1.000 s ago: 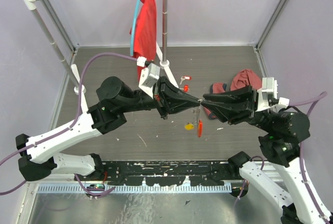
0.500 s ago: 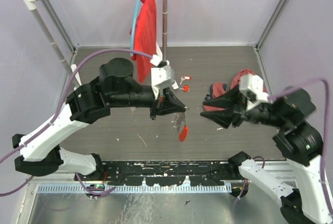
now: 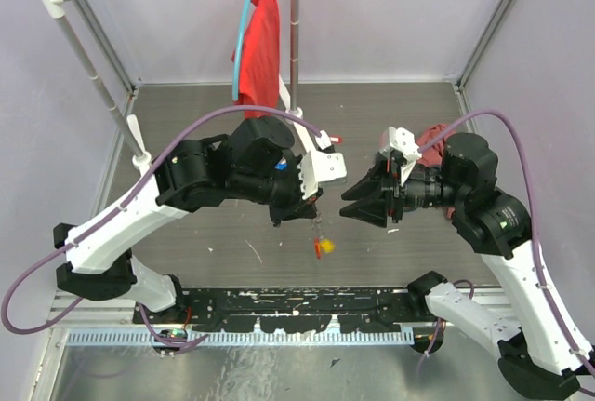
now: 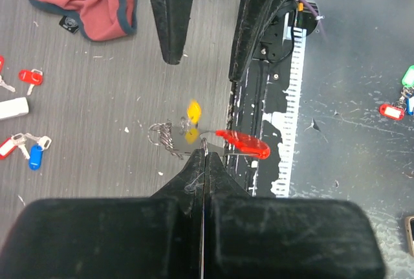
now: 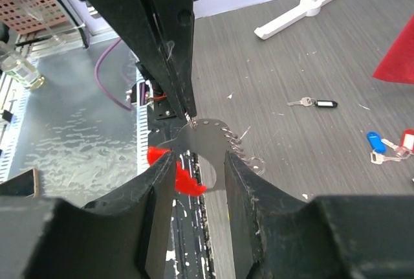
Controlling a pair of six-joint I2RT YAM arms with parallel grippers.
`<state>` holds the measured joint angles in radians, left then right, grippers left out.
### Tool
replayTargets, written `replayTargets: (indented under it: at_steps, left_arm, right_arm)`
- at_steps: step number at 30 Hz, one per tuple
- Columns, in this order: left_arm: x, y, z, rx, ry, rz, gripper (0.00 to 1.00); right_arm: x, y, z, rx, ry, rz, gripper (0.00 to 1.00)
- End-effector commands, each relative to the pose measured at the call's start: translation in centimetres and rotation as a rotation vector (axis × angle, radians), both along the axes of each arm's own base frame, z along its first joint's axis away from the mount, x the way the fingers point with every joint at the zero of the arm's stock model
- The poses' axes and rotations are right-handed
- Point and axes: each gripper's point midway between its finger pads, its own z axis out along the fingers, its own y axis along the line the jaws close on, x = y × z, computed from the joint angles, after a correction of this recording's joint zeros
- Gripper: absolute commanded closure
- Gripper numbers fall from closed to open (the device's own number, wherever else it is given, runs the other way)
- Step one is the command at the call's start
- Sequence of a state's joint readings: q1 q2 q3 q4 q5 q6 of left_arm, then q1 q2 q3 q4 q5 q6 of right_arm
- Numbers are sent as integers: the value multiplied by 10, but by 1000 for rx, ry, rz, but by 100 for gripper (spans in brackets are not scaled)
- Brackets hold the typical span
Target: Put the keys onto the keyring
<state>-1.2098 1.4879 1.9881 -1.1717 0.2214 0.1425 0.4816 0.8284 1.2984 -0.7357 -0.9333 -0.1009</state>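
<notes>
Dangling above the grey table (image 4: pixel 97 98), the keyring (image 4: pixel 240 144) is hanging from the left gripper (image 4: pixel 204 156), fingertips pressed together pinching it, thin silvery chain loop joined to a long bright red plastic piece, blurred yellow tag (image 4: pixel 193 109) beside the chain, right gripper (image 5: pixel 193 178) facing it nearby, fingers spread apart.

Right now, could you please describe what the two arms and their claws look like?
The left arm and right arm each have white lower links and bulky black upper joints, with a purple cable looping alongside. A white camera housing sits at each wrist. The left claw and right claw each end in two long, tapering, scuffed matte-black fingers.
</notes>
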Motion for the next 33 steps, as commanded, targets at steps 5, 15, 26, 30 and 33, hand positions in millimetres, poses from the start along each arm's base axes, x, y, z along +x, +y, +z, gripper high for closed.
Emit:
replayTargets:
  at_steps: [5, 15, 26, 30, 33]
  left_arm:
    - [-3, 6, 19, -40, -39, -22, 100]
    - [-11, 4, 26, -79, -17, -56, 100]
    - [-15, 5, 25, -82, -14, -74, 100]
    - [-16, 5, 25, -83, -8, -83, 100]
    - [-17, 5, 26, -85, -8, -87, 100]
  right_arm:
    - [-12, 18, 8, 101, -40, 106, 57]
    - [-21, 50, 0, 92, -65, 141, 63]
    - [-13, 39, -1, 59, -113, 43, 67]
    - [-13, 39, -6, 45, -103, 42, 62]
    - [-12, 39, -5, 44, -105, 45, 61]
